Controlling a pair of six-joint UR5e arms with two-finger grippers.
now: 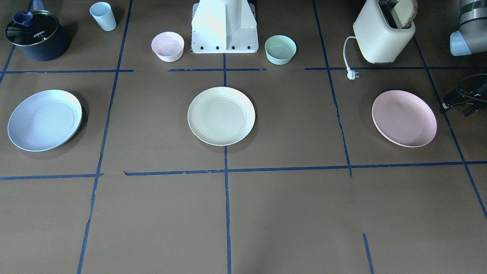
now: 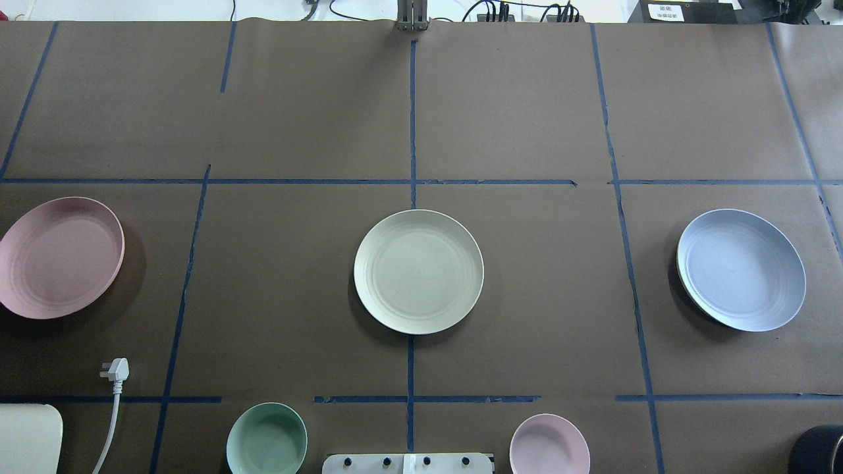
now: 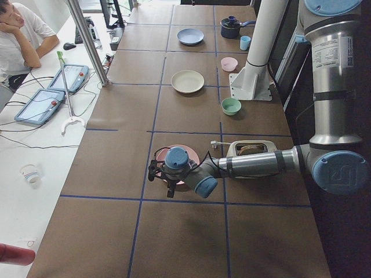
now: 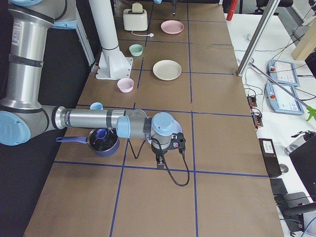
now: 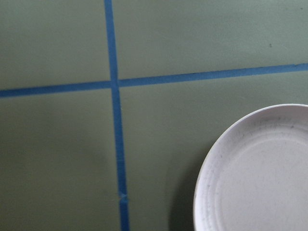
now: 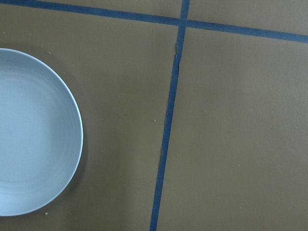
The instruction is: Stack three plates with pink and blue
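The cream-white plate [image 2: 418,271] lies at the table's middle. The pink plate [image 2: 59,257] lies at my left, and its rim shows in the left wrist view [image 5: 260,178]. The blue plate [image 2: 741,270] lies at my right with a greenish edge under it, and it also shows in the right wrist view [image 6: 33,134]. All three lie apart and flat. My left gripper [image 3: 165,184] hangs above the pink plate's outer side. My right gripper [image 4: 160,163] hangs above the blue plate's area. Both are open.
Along the robot's side stand a toaster [image 1: 384,32] with bread and a loose plug [image 1: 353,75], a mint-green bowl [image 1: 280,49], the white base [image 1: 224,26], a small pink bowl [image 1: 167,46], a blue cup [image 1: 103,16] and a dark pot [image 1: 36,36]. An operator sits at the far side.
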